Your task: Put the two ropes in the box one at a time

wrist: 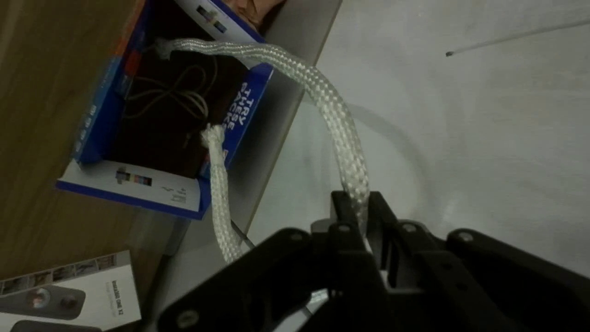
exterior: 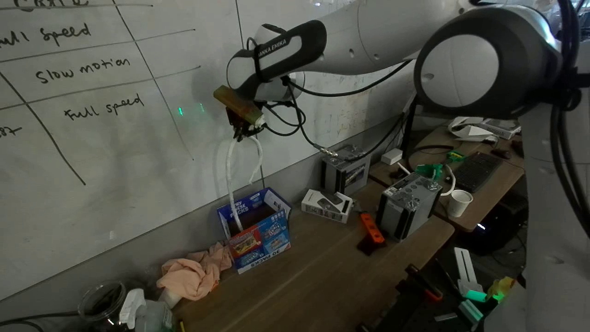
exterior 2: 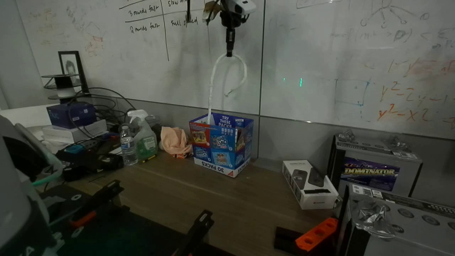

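Claw (wrist: 359, 203): pinched together on the thick rope (wrist: 338, 115), high over the box (exterior 2: 222, 145).
Thick rope: bent where it is held; the longer end dips between the box's walls, the shorter hangs free above.
Box: upright, open-topped, on the wooden surface (exterior: 318, 258).
Thin rope (wrist: 199, 102): pale loops inside the box, apparently the other of the pair, so that half looks done.
Remaining: probably lowering the thick rope until its short end is inside too, then releasing; that end could snag outside.
Whiteboard (exterior: 138, 138): close behind; room there looks tight.
Peach cloth (exterior 2: 174, 139): just beside the box, spray bottle (exterior 2: 146, 142) past it.
Camera carton (exterior: 325, 206): opposite side, apart, out of the way.
Grey units (exterior: 408, 207): farther along that side.
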Robot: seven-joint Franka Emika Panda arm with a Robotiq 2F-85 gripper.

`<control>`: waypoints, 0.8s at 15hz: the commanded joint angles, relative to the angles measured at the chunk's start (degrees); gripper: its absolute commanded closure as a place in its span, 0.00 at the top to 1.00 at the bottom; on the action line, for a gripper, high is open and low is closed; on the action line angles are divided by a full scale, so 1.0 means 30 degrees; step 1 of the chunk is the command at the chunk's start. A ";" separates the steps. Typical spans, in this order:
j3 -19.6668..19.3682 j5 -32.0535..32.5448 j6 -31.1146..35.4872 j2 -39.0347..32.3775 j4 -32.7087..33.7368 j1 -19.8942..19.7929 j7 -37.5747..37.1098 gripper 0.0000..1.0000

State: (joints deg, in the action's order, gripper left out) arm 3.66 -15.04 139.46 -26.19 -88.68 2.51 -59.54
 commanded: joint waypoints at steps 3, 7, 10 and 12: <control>0.0083 -0.1762 -0.1874 -0.0618 0.0902 -0.0411 0.1879 0.13; 0.0000 -0.2137 -0.2577 -0.0779 0.1021 -0.0435 0.2333 0.12; -0.0094 -0.1730 -0.3372 -0.0830 0.1133 -0.0354 0.2864 0.27; -0.0241 -0.1266 -0.4246 -0.0750 0.1139 -0.0225 0.3479 0.44</control>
State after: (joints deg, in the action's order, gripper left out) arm 3.55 -19.70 130.82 -27.80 -87.83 1.47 -52.33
